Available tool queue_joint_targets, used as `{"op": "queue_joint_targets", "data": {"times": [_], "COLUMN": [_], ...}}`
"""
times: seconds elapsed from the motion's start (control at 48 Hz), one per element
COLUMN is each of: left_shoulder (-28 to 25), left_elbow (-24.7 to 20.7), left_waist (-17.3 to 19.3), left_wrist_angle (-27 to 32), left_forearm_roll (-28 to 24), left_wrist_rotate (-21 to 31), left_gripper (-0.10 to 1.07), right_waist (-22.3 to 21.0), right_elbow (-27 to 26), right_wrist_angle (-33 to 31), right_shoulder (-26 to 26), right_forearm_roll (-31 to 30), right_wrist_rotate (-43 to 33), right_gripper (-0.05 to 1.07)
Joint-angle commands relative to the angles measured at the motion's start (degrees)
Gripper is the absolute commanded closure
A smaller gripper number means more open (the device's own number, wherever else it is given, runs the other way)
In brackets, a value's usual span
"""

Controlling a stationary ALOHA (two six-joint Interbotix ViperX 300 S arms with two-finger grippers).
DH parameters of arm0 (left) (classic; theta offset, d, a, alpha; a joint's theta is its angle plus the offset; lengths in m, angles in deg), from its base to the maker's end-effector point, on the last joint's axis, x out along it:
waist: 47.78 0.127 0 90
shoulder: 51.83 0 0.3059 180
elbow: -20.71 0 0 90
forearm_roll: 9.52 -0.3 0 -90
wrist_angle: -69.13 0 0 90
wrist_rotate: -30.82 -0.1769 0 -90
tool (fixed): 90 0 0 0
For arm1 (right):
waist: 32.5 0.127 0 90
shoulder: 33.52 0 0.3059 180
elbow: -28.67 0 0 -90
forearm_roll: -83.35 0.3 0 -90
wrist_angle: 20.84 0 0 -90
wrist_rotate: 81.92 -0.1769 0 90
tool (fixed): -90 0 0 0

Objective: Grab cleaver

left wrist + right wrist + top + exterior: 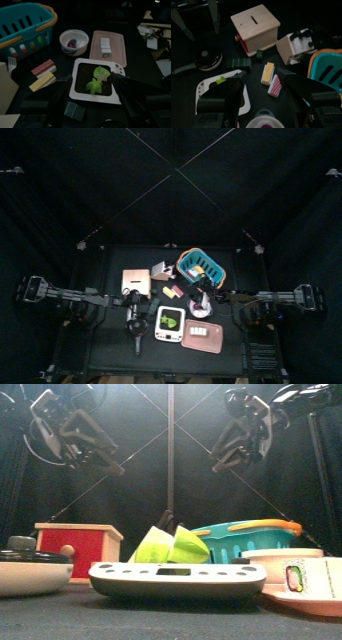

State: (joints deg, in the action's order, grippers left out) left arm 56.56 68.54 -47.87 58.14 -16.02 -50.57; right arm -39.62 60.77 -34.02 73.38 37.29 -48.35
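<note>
- Cleaver: from where I stand I cannot pick it out for sure in any view, so I cannot say where it lies or what it looks like.
- Top view: the black table (107, 353) is crowded and small. On it are a pale wooden box (135, 280), a teal plastic basket (203, 266), a white scale (168, 323) and a flat pink tray (205, 336).
- Front view: both arms hang high. The left gripper (60, 434) and right gripper (247, 429) are well above the box's red face (76, 544). A round pan (30, 569) is cut off at the edge.
- Left wrist view: the jaws stand wide with nothing between them, over the scale, which carries something green and leafy (97, 80).
- Right wrist view: the jaws are spread wide and empty. A white, boxy object (298, 45) beside the box is a knife block with black handles sticking out.
</note>
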Motion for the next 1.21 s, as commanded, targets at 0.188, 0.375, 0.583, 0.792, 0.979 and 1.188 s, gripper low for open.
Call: {"op": "queue_joint_targets", "data": {"times": [0.188, 0.375, 0.583, 0.792, 0.979, 1.188], "left_shoulder": [9.1, 12.0, 12.4, 12.4, 12.4, 12.3], "left_elbow": [5.8, 8.2, 9.3, 9.5, 10.0, 10.0], "left_waist": [5.3, 7.4, 7.9, 7.9, 7.9, 7.9], "left_wrist_angle": [-1.4, -1.4, -1.4, -1.4, -1.4, -1.4], "left_forearm_roll": [-1.0, -1.0, -0.9, -0.9, -0.8, -0.7], "left_wrist_rotate": [-0.2, -0.2, -0.1, -0.1, -0.1, 0.1], "left_gripper": [0.02, 0.02, 0.02, 0.02, 0.02, 0.02], "right_waist": [-5.7, -9.7, -12.0, -14.6, -15.5, -15.9], "right_elbow": [-6.9, -11.8, -16.2, -18.5, -18.6, -18.4], "right_wrist_angle": [6.0, 6.9, 10.5, 13.4, 13.4, 13.4], "right_shoulder": [-8.3, -15.3, -21.9, -26.2, -26.5, -26.6], "right_forearm_roll": [-4.7, -6.9, -8.4, -10.5, -11.2, -11.6], "right_wrist_rotate": [-0.2, -0.2, -0.1, -0.2, -0.1, -0.1], "right_gripper": [0.15, 0.15, 0.15, 0.15, 0.15, 0.15]}}
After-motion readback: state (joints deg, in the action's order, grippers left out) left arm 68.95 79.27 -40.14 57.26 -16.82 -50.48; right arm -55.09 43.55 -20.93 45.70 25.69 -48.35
